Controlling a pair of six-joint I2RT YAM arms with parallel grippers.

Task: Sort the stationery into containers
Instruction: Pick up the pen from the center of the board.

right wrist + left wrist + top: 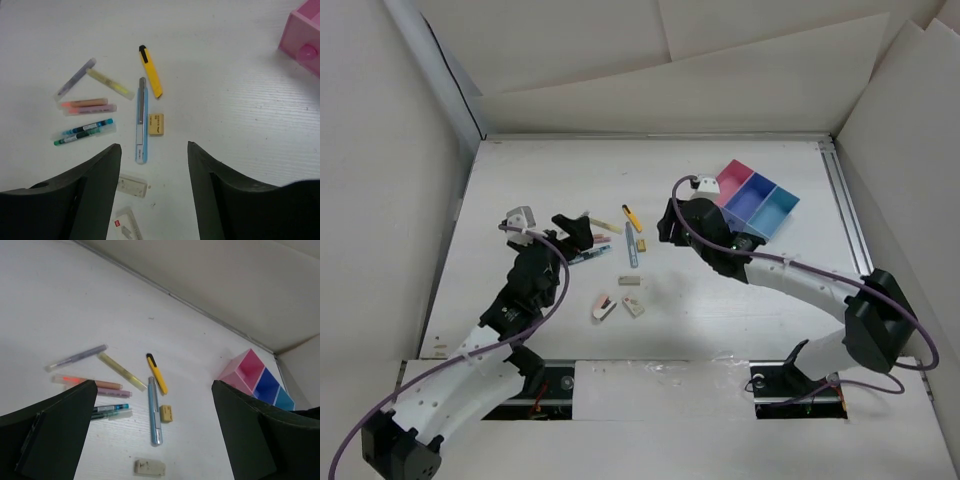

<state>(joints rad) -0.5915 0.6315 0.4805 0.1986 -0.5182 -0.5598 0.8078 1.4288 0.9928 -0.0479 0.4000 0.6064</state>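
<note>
The containers (757, 203) stand in a row at the back right: pink, purple-blue, light blue. The stationery lies mid-table: a yellow-black cutter (633, 217), a blue pen (632, 250), a tan block (642, 244), a white eraser (629, 281) and two wrapped erasers (604, 306). Pink, orange and teal pens (111, 410) lie by the left finger. My left gripper (576, 232) is open above those pens, holding nothing. My right gripper (666, 226) is open and empty, between the tan block and the containers. The white eraser (132, 185) shows beside the right gripper's left finger.
White cardboard walls close in the table at the back and both sides. A metal rail (845, 205) runs along the right edge behind the containers. A grey-purple pen (77, 357) and a pale yellow pen (121, 371) lie farthest out.
</note>
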